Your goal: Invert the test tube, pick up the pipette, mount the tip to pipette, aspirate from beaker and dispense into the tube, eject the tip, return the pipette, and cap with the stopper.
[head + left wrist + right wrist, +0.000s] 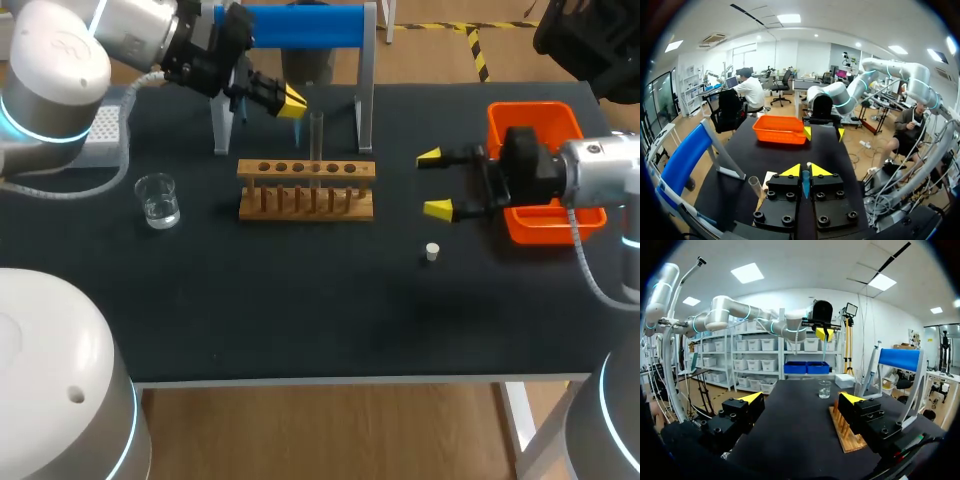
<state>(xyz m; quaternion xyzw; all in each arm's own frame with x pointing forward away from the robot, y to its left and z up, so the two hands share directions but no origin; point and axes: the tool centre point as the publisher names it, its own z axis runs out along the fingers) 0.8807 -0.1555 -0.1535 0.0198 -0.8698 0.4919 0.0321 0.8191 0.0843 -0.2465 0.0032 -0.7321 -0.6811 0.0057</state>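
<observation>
Upper left of the frame, the left hand [292, 101] is clamped on a blue pipette [805, 184], near the test tube [316, 135] upright in the wooden rack [306, 190]. At centre right the right hand [432, 183] is spread open, with the stopper [432, 252] on the counter [300, 310] below it.

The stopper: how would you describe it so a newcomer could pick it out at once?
Find the orange bin at the right end of the table, with the right gripper open beside it. Nearer the table's front edge than that gripper sits the stopper. It is the only small white plug, alone on bare tabletop, apart from the wooden rack.
</observation>
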